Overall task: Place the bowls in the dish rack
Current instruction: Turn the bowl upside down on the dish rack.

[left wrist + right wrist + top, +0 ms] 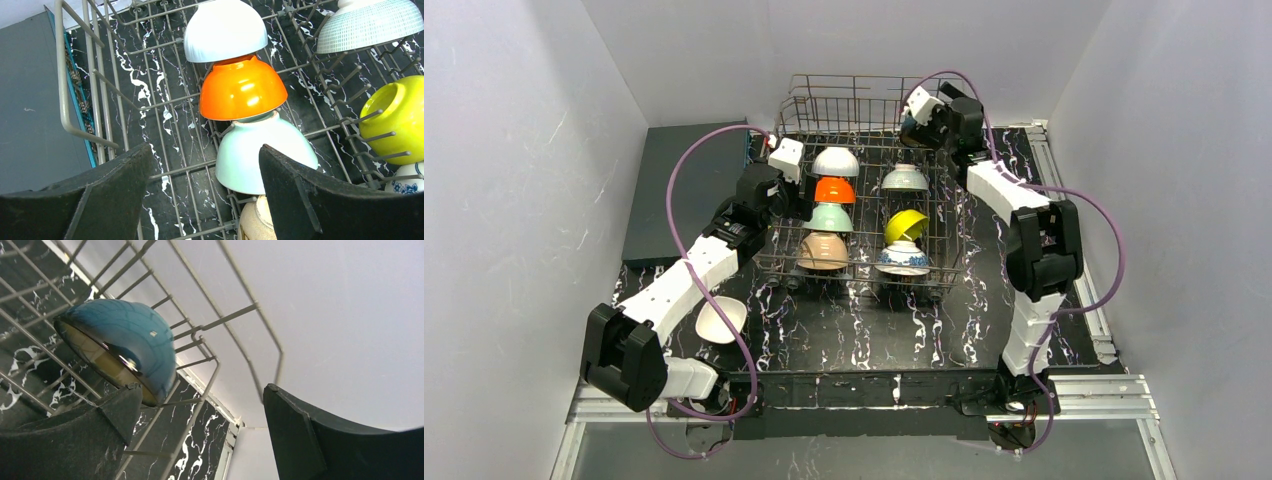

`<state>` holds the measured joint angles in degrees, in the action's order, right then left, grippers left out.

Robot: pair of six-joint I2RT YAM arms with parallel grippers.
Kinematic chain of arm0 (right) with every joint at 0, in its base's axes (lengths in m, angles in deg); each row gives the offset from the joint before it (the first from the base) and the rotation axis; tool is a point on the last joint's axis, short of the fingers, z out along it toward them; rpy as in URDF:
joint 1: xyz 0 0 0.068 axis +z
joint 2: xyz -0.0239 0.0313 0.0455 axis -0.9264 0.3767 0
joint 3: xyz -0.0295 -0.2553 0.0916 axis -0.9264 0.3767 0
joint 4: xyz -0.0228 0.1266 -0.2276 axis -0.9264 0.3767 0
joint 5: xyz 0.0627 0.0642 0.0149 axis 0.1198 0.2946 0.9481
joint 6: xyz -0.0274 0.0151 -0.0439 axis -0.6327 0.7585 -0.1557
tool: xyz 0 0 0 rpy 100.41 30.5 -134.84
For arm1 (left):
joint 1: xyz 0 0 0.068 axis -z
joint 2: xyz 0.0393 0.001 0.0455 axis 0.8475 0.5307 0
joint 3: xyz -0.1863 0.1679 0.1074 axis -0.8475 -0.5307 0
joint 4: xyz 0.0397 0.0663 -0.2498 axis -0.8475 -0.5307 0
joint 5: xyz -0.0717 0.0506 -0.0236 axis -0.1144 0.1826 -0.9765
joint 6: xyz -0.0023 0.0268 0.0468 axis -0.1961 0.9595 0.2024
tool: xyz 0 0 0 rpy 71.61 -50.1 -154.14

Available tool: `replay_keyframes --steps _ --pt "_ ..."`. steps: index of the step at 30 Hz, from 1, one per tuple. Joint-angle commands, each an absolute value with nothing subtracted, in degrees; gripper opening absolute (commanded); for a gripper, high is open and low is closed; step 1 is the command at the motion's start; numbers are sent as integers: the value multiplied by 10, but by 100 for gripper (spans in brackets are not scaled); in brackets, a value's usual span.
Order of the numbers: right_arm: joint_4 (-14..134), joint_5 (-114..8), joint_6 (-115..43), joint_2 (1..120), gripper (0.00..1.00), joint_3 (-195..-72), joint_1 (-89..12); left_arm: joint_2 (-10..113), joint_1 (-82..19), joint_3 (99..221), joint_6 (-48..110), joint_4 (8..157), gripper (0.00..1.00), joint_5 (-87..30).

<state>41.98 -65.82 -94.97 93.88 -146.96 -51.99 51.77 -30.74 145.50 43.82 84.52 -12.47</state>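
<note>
Top external view shows the job nearly finished: the dish rack stands at the middle of the black marbled table and already holds eight bowls, all tipped mouth-down against the tines. In its left row, from back to front, sit a white bowl, an orange bowl, a mint green bowl and a tan bowl. The right row has a pale ribbed bowl, a yellow bowl and a blue-patterned bowl. The eighth, a dark blue bowl, leans in the far right corner of the rack, as the right wrist view shows. From what can be seen, one piece is left: a cream bowl lying on the table near the left arm, well apart from the rack, with free tines in the rack for it. The left gripper hangs over the left row with its jaws spread wide and nothing between them. The right gripper is also released, jaws wide; one finger sits just beside the dark blue bowl's rim, and I cannot tell whether it touches. A flat grey slab lies left of the rack. No brand, label or writing can be read anywhere; a small pale mark on the dark blue bowl is too small to make out.
</note>
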Motion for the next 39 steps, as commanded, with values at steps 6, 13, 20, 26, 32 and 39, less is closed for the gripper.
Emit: replay_keyframes --steps 6,13,20,26,32,39 --pt "410 -616 -769 860 98 -1472 -519 511 -309 1451 436 850 76 -134" --pt "526 -684 -567 941 78 -1610 -518 515 -309 1451 431 847 76 -139" --pt "596 -688 -517 1032 63 -1715 -498 521 -309 1453 431 846 76 -141" --pt "596 -671 -531 1035 52 -1687 -482 522 -309 1454 431 845 76 -142" --pt "637 -655 -534 1017 53 -1670 -475 520 -309 1455 431 843 77 -154" --pt "642 -649 -472 902 57 -1559 -475 516 -309 1459 419 841 79 -200"
